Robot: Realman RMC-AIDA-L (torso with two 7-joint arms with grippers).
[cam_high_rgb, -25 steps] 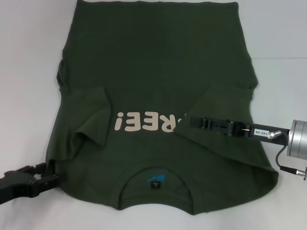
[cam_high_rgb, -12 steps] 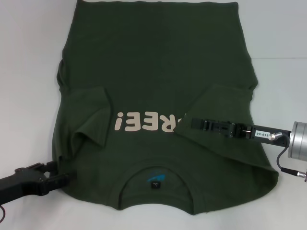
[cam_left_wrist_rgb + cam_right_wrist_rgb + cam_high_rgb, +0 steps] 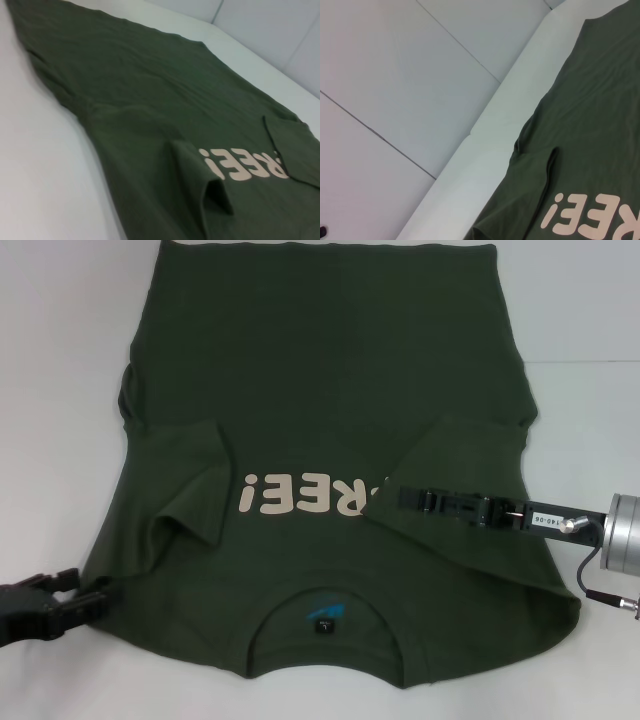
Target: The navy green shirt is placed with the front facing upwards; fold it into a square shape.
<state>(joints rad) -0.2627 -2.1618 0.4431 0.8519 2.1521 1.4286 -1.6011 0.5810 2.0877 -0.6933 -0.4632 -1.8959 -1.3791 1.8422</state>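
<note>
Lying flat: shirt (white table).

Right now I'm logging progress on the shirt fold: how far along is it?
Early stage. Done: both sleeves of the navy green shirt lie folded inward over the chest, the right one covering the start of the lettering. In hand: the left end effector is at the shirt's near left edge by the shoulder; the right end effector rests over the right sleeve. Left: the body is unfolded, so no square yet.
</note>
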